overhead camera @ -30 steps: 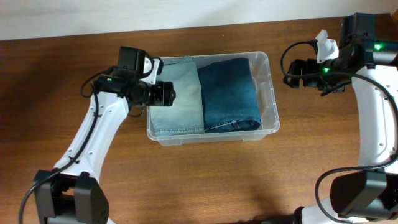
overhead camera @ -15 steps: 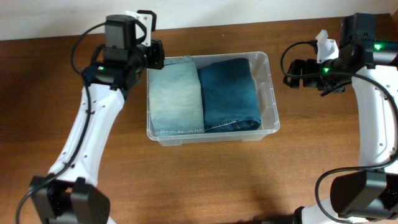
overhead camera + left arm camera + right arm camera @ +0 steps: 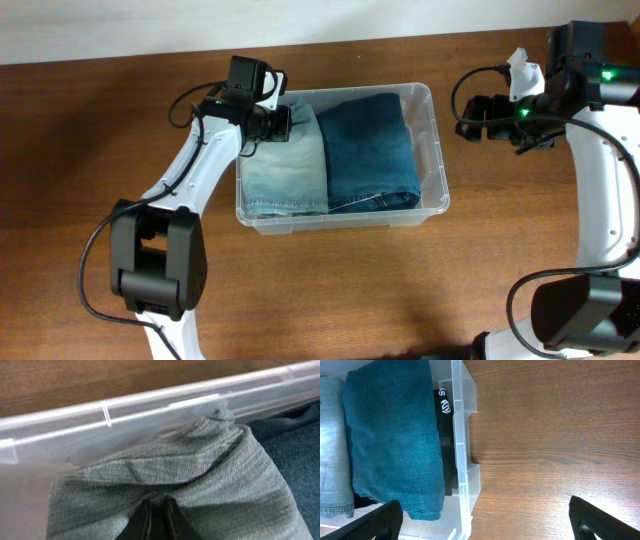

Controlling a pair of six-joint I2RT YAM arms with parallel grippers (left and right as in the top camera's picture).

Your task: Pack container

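The container (image 3: 340,218) is a clear plastic tub in the middle of the wooden table. Folded light blue jeans (image 3: 290,165) fill its left half and folded dark blue jeans (image 3: 368,150) its right half. My left gripper (image 3: 283,122) is inside the tub's back left corner. In the left wrist view it (image 3: 158,503) is shut, its tips pressed into the wrinkled light jeans (image 3: 200,460) just below the rim (image 3: 150,405). My right gripper (image 3: 470,115) hovers open over the table beyond the tub's right wall (image 3: 461,435), holding nothing.
A black item with white lettering (image 3: 445,420) lies under the dark jeans (image 3: 390,435) against the tub's right wall. Bare wood table (image 3: 545,435) stretches to the right of the tub. A pale wall (image 3: 150,25) runs along the table's back edge.
My left arm swung out past the tub's back left corner, then came back down onto the light jeans. Its gripper went from open to shut. The right arm has not moved.
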